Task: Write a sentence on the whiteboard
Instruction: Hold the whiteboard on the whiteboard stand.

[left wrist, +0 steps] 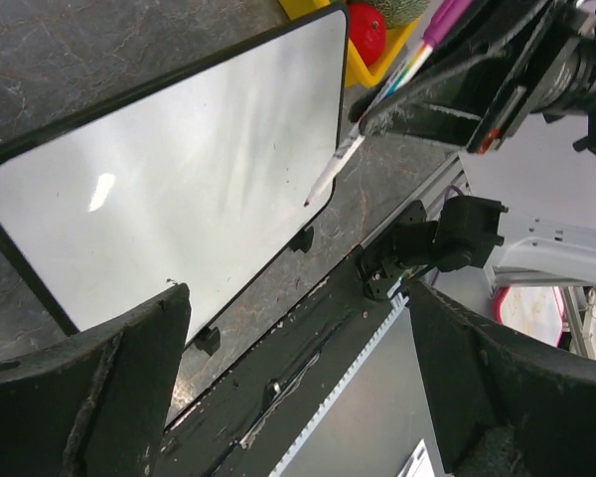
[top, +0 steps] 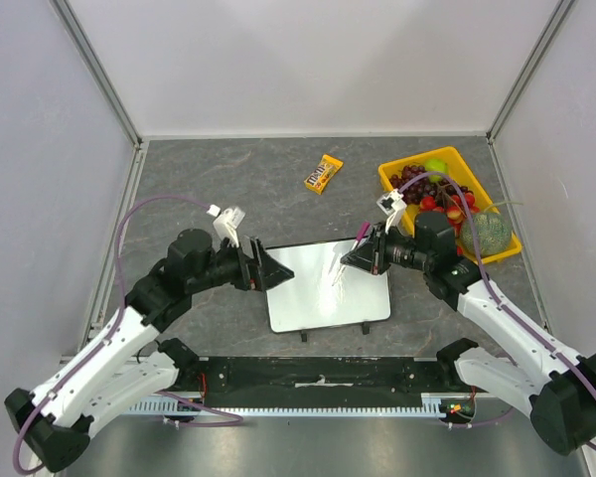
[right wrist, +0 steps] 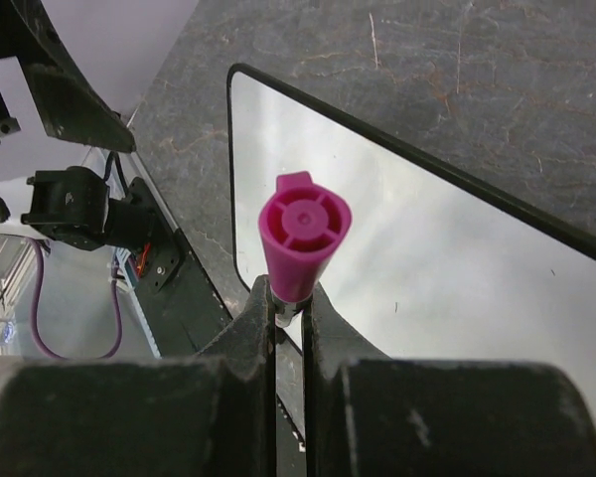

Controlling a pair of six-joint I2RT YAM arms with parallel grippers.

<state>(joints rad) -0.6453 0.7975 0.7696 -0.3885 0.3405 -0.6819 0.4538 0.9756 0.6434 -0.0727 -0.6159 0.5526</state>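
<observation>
Right hand clamps a pink-ended marker tip-down over the whiteboard, while the left hand gapes wide, holding nothing, in the air above its left edge.

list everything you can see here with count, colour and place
whiteboard: one, white with black rim, table centre
marker: one, white with pink end, in the right pincer
candy packet: one, orange-yellow, beyond the board
tray: one, yellow, far right
fruit: pile, purple, red, green, in the tray
left pincer: one, black, open, above the board's left edge
right pincer: one, black, shut on the marker, over the board
</observation>
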